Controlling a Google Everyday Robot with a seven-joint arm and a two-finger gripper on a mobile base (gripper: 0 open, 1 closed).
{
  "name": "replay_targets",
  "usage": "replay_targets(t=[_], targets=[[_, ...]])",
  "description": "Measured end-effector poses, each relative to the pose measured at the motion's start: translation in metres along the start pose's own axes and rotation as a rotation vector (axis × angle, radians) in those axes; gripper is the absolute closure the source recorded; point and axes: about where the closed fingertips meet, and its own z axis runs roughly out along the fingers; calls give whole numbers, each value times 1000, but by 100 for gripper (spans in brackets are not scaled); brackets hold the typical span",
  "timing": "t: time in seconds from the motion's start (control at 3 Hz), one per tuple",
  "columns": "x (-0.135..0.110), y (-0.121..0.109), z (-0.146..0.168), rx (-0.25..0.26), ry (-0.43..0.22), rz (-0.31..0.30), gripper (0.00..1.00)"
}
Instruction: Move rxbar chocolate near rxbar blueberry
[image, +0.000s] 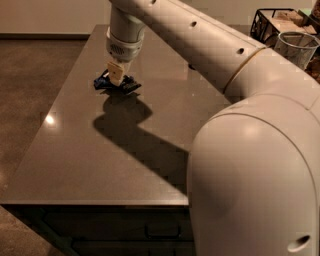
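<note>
My gripper (116, 75) hangs from the arm over the far left part of the dark table (100, 160). Its tan fingers (115, 73) are opening to let go of the rxbar chocolate (129, 86), a black-wrapped bar resting on the tabletop. The rxbar blueberry (102, 81), a dark blue bar, lies on the table right next to it on the left, partly hidden behind the fingers. The two bars look as if they touch or overlap.
My arm and its big shoulder housing (255, 180) fill the right side of the view. A black wire basket (270, 22) and a mesh bin (298, 46) stand at the back right. The table's left edge (40, 125) and front edge (95, 202) drop to the floor.
</note>
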Motion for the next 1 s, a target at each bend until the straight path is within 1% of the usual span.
replay_targets(t=[0.33,0.67,1.0], targets=[[-1,-1,3,3,-2,0,13],[-2,0,5,0,0,-1,0],[-2,0,5,0,0,-1,0]])
